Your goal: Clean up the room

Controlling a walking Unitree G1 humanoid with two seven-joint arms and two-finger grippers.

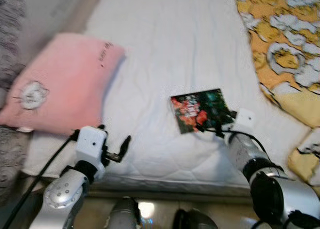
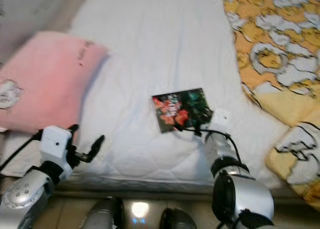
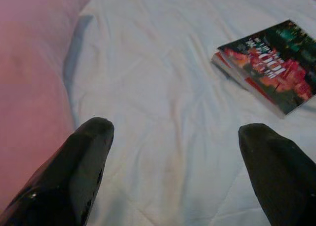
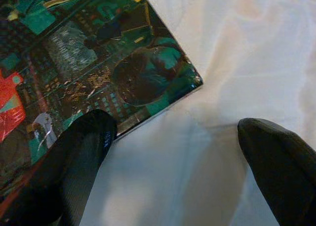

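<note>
Fingers (image 4: 86, 152) spread at the book (image 1: 200, 109) corner, I'm risking shoving it across the soft bed (image 1: 165, 54) instead of gripping.

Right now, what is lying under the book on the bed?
The book lies flat on the white quilt, which shows all round it. The open right gripper is at its corner, one finger over the cover. Whatever is beneath the book itself is covered.

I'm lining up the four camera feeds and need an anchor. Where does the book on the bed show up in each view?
Left eye view: book right of centre, on the white bedsheet.
Right eye view: book near centre.
Left wrist view: book at upper right edge.
Right wrist view: book across upper left.
Shared landmark: the white bedsheet.
</note>
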